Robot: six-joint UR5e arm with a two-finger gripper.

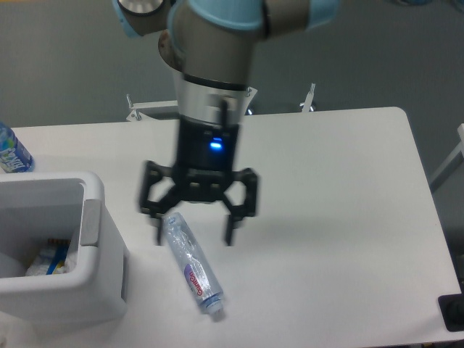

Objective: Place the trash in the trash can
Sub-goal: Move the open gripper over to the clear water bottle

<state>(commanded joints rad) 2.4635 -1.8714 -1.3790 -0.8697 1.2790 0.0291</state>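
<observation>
Gripper (193, 235), spread wide and holding nothing, hangs from the arm (215, 69) over the upper end of the crushed bottle (191, 262); its two dark fingers (229, 233) stand one to each side of the bottle's base end, an arrangement that suits a straddling grasp across the narrow width rather than along the length. The fingertips are well above desk level, and the slight motion blur on the fingers leaves their exact edges uncertain. The bottle lies flat on the desk (326, 188), on a diagonal, its base end up and to the left beneath the gripper, its red-purple label (194, 279) past the middle and its white cap (214, 312) pointing toward the near edge; lying on its side, it offers only its flanks to a closing pair of fingers. The trash can (87, 290) stands at the left near corner of the desk, just beside the bottle but apart from it, its opening upward so that items can be dropped in from above; some refuse, whitish material with a touch of blue, already shows inside, though what it is cannot be made out. An upright bottle with a blue label (11, 150) stands at the far left edge behind the can, outside the working area. Judged from this layout, the step in hand is the move away from the trash can after a drop.
</observation>
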